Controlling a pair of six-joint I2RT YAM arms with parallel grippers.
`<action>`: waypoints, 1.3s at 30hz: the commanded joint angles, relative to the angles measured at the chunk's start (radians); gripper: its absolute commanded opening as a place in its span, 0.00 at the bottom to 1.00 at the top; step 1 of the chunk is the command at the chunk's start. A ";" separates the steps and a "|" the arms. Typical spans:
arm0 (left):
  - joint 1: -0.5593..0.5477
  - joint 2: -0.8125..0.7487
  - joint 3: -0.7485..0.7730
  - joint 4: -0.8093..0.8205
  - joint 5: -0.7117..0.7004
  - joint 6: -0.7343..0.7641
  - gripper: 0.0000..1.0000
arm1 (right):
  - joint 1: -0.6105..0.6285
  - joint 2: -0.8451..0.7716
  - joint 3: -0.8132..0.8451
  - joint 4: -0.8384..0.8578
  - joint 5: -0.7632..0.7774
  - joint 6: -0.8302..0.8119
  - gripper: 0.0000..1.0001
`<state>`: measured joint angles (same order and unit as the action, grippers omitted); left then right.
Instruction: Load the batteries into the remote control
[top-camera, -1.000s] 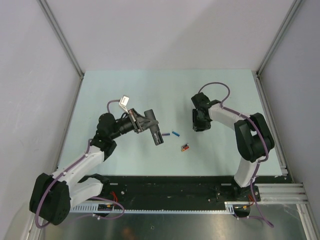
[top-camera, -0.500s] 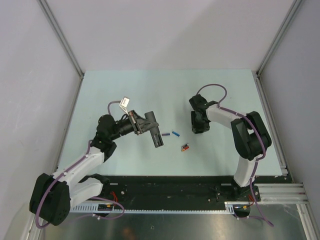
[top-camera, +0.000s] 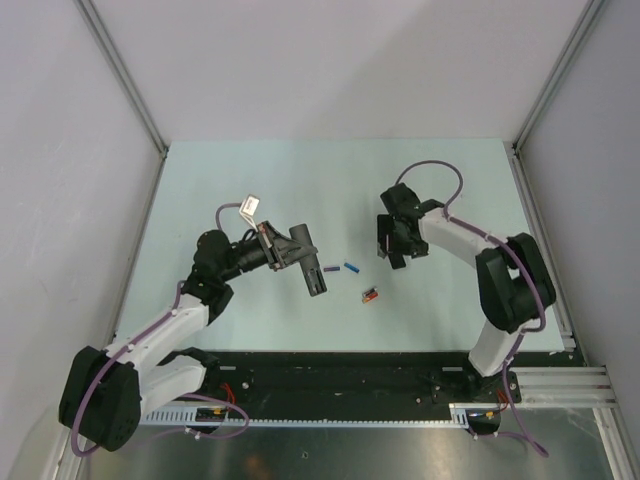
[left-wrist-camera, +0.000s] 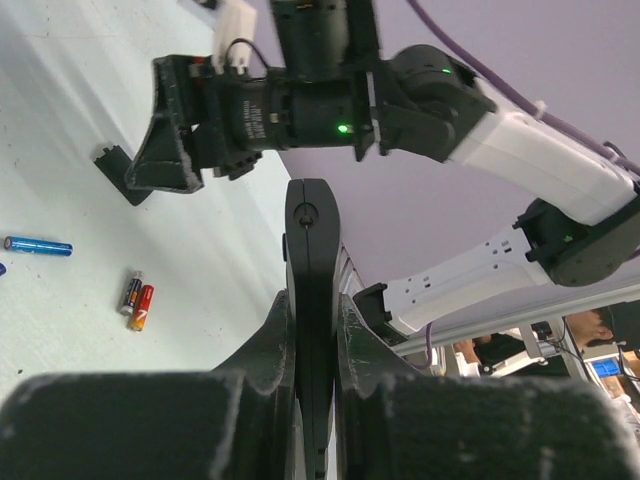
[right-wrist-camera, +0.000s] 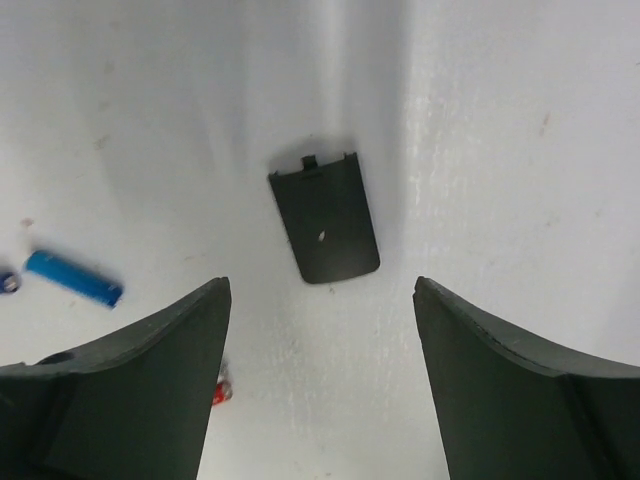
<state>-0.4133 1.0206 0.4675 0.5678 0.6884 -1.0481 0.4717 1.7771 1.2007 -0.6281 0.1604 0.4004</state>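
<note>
Top external — right gripper (top-camera: 390, 251) opened and rose off the black cover; remote control (top-camera: 313, 272) stays clamped.

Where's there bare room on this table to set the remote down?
Bare: the far strip of the table beyond the right gripper, and the near edge this side of the red battery. Crowded: the middle, with the left gripper holding the remote control by the blue battery, and the right gripper open over the black cover.

A robotics lab: left arm (top-camera: 165, 325) and right arm (top-camera: 500, 290) bolted beside a pale table (top-camera: 300, 180); plain panels (top-camera: 330, 60) on aluminium rails (top-camera: 121, 72) enclose it; a screen (left-wrist-camera: 608, 368) beyond.
</note>
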 joint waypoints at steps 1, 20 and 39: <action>-0.002 0.001 -0.001 0.053 0.016 -0.020 0.00 | 0.092 -0.157 0.020 -0.024 0.105 0.009 0.77; 0.001 -0.125 -0.173 0.170 0.042 -0.043 0.00 | 0.370 -0.531 -0.420 0.226 0.096 0.109 0.73; 0.001 -0.117 -0.165 0.202 0.108 -0.078 0.00 | 0.404 -0.541 -0.423 0.278 0.215 0.186 0.70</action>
<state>-0.4129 0.8940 0.2897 0.7246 0.7692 -1.1011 0.8757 1.2652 0.7773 -0.3946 0.3099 0.5682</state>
